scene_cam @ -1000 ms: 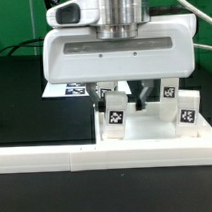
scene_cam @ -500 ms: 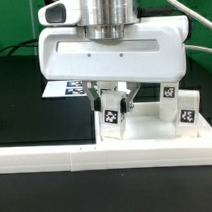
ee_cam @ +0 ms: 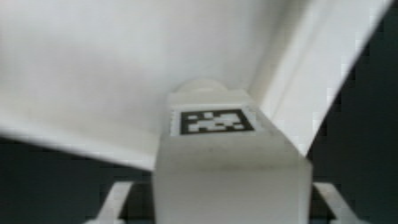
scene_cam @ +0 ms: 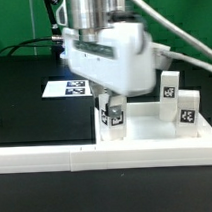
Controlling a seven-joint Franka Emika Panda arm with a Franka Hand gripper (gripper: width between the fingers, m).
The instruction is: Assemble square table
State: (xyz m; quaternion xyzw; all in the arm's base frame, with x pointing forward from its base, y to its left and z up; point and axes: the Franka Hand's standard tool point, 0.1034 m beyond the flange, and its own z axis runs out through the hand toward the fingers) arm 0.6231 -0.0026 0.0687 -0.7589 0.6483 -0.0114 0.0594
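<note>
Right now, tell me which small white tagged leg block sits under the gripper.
The leg block furthest toward the exterior view's left; the other two stand clear.

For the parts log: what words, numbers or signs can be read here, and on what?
No words or numbers are readable.
Leg blocks: black-and-white tags, patterns only.
Marker board: tags, patterns only.
Gripped leg: one tag, blurred pattern.

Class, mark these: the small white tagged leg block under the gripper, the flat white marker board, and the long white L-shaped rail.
small white tagged leg block point(scene_cam: 114, 117), exterior view, its tagged front face.
flat white marker board point(scene_cam: 55, 89), exterior view, its left part.
long white L-shaped rail point(scene_cam: 46, 156), exterior view, its front bar.
</note>
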